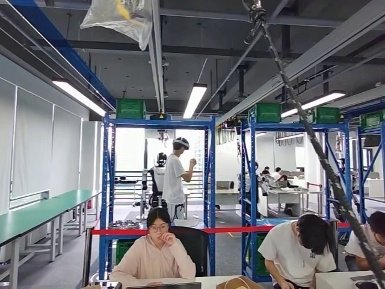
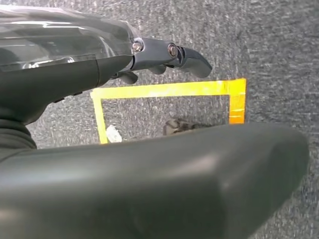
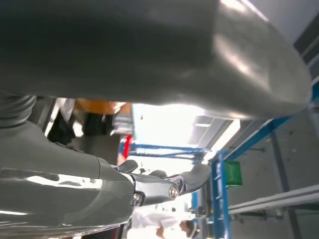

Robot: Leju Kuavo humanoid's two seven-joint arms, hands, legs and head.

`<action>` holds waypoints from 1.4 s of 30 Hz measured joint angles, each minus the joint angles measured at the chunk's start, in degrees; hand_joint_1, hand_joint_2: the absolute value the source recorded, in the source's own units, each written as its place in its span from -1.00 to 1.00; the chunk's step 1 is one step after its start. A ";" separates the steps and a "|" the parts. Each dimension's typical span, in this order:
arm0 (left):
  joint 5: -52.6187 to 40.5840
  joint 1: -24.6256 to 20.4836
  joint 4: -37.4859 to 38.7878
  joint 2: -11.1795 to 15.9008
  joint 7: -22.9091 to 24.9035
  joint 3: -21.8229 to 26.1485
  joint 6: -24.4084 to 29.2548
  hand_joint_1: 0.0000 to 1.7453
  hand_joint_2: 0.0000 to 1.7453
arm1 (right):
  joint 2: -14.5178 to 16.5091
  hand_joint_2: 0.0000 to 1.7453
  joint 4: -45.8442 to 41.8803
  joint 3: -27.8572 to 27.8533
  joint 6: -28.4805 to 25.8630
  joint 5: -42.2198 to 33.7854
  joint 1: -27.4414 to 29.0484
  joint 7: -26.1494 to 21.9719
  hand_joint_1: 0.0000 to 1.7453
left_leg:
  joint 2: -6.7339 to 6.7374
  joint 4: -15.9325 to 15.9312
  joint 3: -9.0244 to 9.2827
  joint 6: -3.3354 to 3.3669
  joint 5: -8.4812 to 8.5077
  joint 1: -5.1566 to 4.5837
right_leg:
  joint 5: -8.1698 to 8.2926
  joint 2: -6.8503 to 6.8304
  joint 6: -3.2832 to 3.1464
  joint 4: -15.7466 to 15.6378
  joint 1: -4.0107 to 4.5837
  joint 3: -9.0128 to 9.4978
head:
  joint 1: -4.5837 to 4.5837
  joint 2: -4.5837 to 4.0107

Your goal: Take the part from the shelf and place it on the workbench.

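Observation:
A blue shelf rack point(image 1: 107, 180) stands straight ahead across the room, with a green crate point(image 1: 130, 109) on top and a dark round item point(image 1: 123, 224) on a low level; I cannot tell if it is the part. Long green workbenches point(image 1: 41, 211) run along the left wall. My left hand point(image 2: 112, 169) hangs over grey carpet, its fingers point(image 2: 169, 52) stretched out and apart from the thumb, holding nothing. My right hand point(image 3: 112, 64) also holds nothing, and its fingers point(image 3: 169, 188) are extended.
Three people point(image 1: 156, 253) point(image 1: 299, 250) sit at a white table just in front of me, and a red tape barrier point(image 1: 200, 230) runs behind them. A person and another robot point(image 1: 159, 180) stand beyond the rack. More blue racks point(image 1: 295, 180) are at the right. A yellow tape square point(image 2: 169, 89) marks the floor.

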 joint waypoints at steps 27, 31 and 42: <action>0.00 0.65 0.11 -0.54 0.31 1.80 0.95 -1.00 -1.00 | -1.80 -1.00 0.13 0.19 1.62 -0.93 6.76 1.31 -1.00 | -0.69 -7.42 0.97 1.38 8.74 -1.08 | -3.96 1.16 0.41 -3.49 0.79 7.80 | 0.01 0.01; 0.00 0.70 0.21 -0.66 0.35 1.82 1.01 -1.00 -1.00 | -2.02 -1.00 0.82 0.40 1.68 -0.90 6.78 1.95 -1.00 | -0.58 -0.99 -1.43 0.55 1.53 -0.89 | -1.30 0.26 -0.52 -4.25 0.56 5.65 | 0.03 0.01; 0.00 0.76 0.39 -0.73 0.07 3.14 1.12 -1.00 -1.00 | -3.28 -1.00 6.38 2.16 0.00 0.35 10.28 2.22 -1.00 | -0.26 -7.58 9.66 0.29 0.36 -0.09 | 2.79 -0.60 1.92 0.72 0.29 -3.28 | 0.03 0.00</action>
